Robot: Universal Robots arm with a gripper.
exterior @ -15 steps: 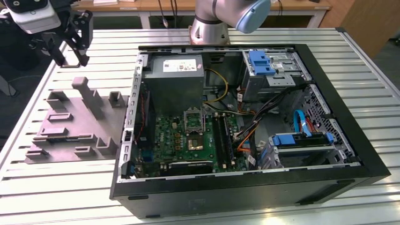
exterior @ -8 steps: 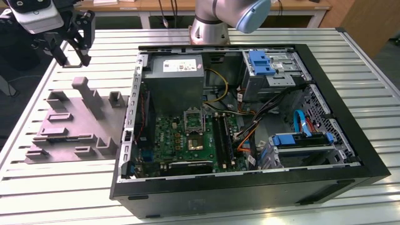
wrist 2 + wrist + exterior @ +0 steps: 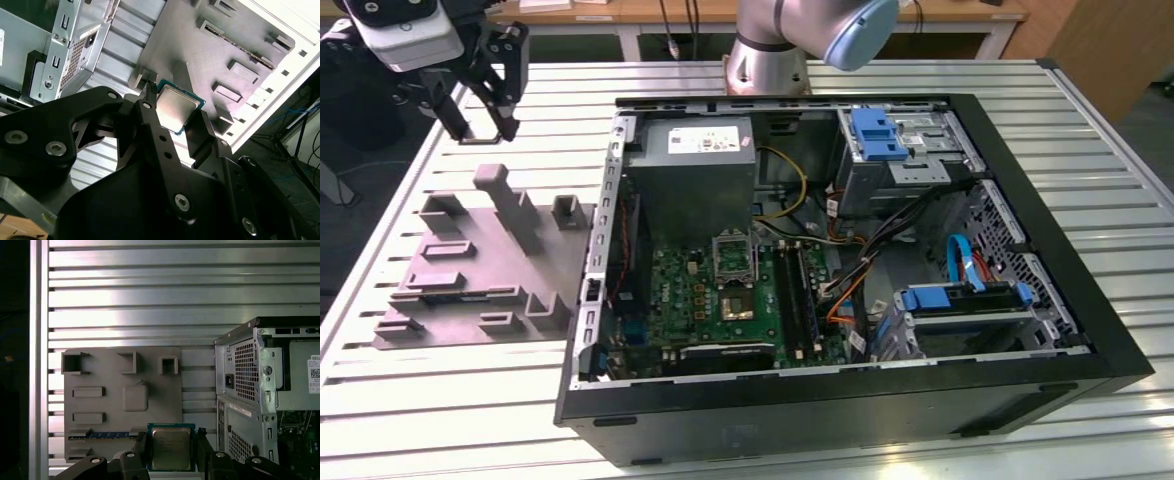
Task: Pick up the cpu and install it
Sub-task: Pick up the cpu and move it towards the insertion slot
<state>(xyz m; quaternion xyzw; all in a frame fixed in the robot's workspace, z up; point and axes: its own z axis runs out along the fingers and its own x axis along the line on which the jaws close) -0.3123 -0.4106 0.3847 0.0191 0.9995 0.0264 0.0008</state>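
Observation:
The cpu [image 3: 175, 107], a flat square chip with a silvery top, sits between the two black fingers of my gripper [image 3: 176, 114]; it is lifted clear of the grey fixture plate [image 3: 200, 55]. In the first wrist view the cpu [image 3: 171, 447] is again clamped by the gripper [image 3: 171, 445], in front of the fixture plate [image 3: 100, 405]. In the exterior view the gripper [image 3: 480, 120] hangs high over the far end of the fixture plate [image 3: 480, 260], to the exterior view's left of the open computer case [image 3: 854, 400]. The motherboard [image 3: 707, 300] lies inside the case with its socket [image 3: 731, 258].
A power supply [image 3: 707, 160], drive cages [image 3: 907, 150], loose cables [image 3: 907, 240] and the case walls crowd the inside of the case. A memory stick [image 3: 102, 435] lies in a slot of the fixture plate. Everything rests on a slatted metal table [image 3: 454, 400].

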